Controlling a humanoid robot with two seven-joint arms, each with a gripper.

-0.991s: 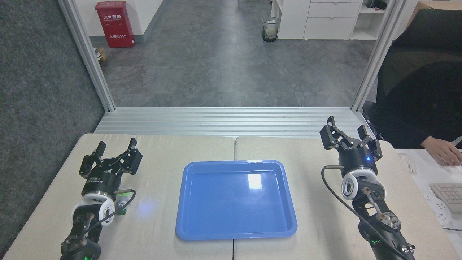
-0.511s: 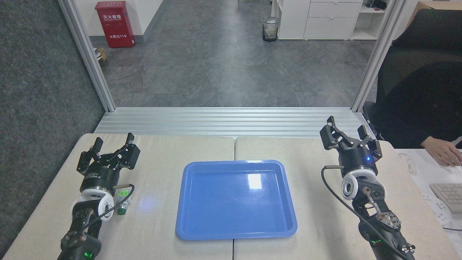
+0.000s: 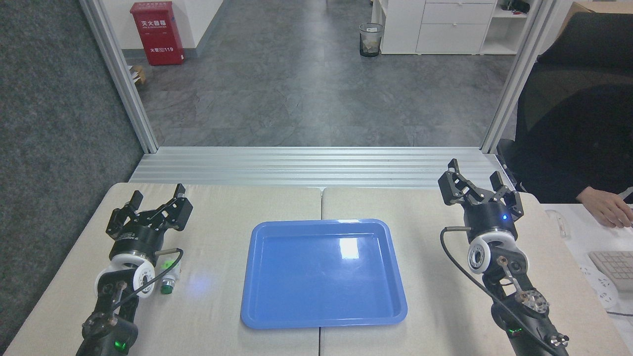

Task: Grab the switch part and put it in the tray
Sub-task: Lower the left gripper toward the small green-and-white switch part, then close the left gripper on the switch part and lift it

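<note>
Switch part (image 3: pixel 169 277) lies cap toward me; left gripper (image 3: pixel 152 205) and right gripper (image 3: pixel 475 180) spread.

I see open counter (image 3: pixel 222 207) between my left pincer (image 3: pixel 154 201) and the tray (image 3: pixel 324 321) at its 3 o'clock; my own wrist crowds the switch part (image 3: pixel 169 277) at 6 o'clock.

There are two pincers, the left pincer (image 3: pixel 153 205) and the right pincer (image 3: pixel 477 180), one switch part (image 3: pixel 169 278), one blue tray (image 3: pixel 324 321), one red cabinet (image 3: pixel 157 32), one wire wastebasket (image 3: pixel 371 39) and one keyboard (image 3: pixel 615 267).
</note>
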